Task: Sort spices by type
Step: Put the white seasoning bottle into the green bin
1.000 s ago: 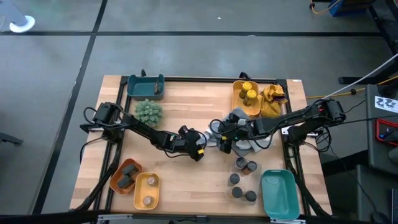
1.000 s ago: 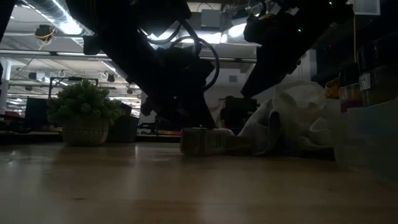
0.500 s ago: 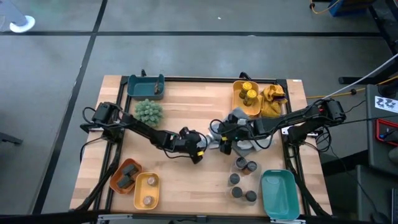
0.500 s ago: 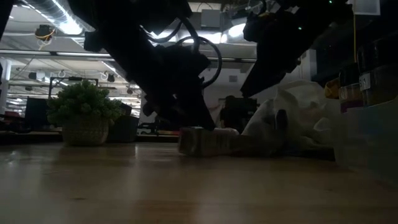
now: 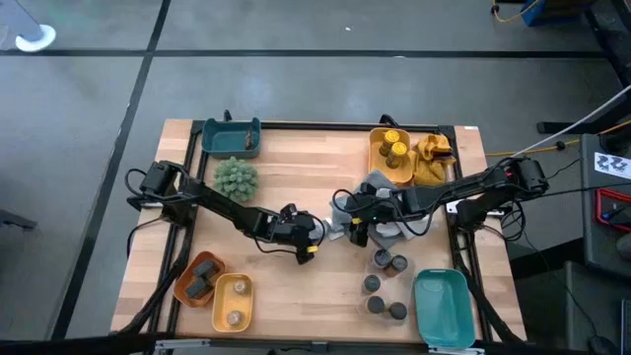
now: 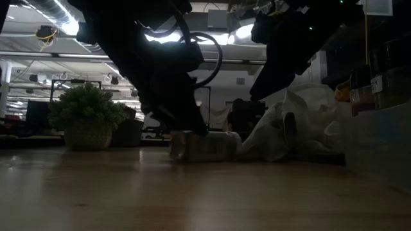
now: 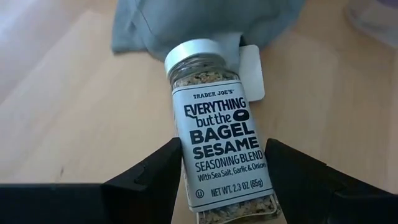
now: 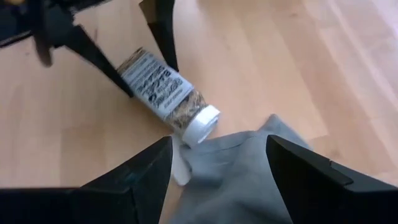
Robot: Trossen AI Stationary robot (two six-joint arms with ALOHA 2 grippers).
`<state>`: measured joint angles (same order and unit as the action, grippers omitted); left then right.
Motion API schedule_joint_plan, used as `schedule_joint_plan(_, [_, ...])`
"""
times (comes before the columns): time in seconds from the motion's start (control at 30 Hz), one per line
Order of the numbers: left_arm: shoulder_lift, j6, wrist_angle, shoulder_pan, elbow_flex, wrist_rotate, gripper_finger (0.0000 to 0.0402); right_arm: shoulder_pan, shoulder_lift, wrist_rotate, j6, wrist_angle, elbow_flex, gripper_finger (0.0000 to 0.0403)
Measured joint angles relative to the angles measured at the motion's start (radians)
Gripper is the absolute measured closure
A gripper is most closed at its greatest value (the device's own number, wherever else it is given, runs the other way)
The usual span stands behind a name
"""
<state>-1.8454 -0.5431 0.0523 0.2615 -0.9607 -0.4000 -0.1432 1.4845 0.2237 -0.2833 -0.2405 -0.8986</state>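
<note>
Left gripper (image 7: 222,177) has its two fingers closed partway on the lower body of a bagel seasoning jar (image 7: 217,134); the jar lies on its side on the table (image 5: 296,286), near mid-table, white lid (image 7: 198,53) pointing toward the grey cloth (image 7: 186,22). Grip sits low on the label, away from the lid, probably so the jar can be drawn clear of the cloth's edge.

Right gripper (image 8: 217,171) hovers over the grey cloth just right of the jar, fingers spread, nothing between them. From its wrist view the jar's lid touches or nearly touches the cloth corner; cannot tell which.

Outward: a cluster of dark-lidded jars (image 5: 383,286) stands near-right, beside a teal bin (image 5: 441,308). Far-right yellow bin (image 5: 389,153) holds yellow-lidded jars. Near-left, an orange bin (image 5: 200,276) holds dark tins and a yellow bin (image 5: 233,301) holds two jars. Far-left teal bin (image 5: 230,136) and green plant ball (image 5: 237,177) are well apart from the work.

Judgement: sorting is partway; this jar needs a bin of its own type.
</note>
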Motion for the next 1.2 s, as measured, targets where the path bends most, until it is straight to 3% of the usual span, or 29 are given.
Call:
schedule_joint_plan(0.13, [-0.001,-0.006,0.091,0.000,0.002,0.097,0.0192,0.000,0.000,-0.042,0.000,0.000,0.000,0.0143])
schedule_joint_plan(0.3, [-0.004,-0.002,0.146,0.001,0.002,0.133,0.0192,0.000,0.000,-0.061,0.000,0.005,0.000,0.0143])
schedule_joint_plan(0.53, [-0.004,0.042,0.117,0.001,0.004,0.121,0.0192,0.000,0.000,-0.061,0.000,0.008,0.000,0.0143])
schedule_joint_plan(0.67, [-0.004,0.064,0.094,0.002,0.005,0.118,0.0214,0.000,0.000,-0.067,0.005,0.008,0.000,0.0143])
schedule_joint_plan(0.9, [-0.010,0.069,0.044,0.001,-0.018,0.123,0.0220,0.000,-0.026,-0.194,0.122,0.005,0.000,0.0143])
schedule_joint_plan(1.2, [-0.008,0.184,0.035,0.018,-0.130,0.116,0.0220,-0.002,-0.070,-0.261,0.244,0.005,0.000,0.0143])
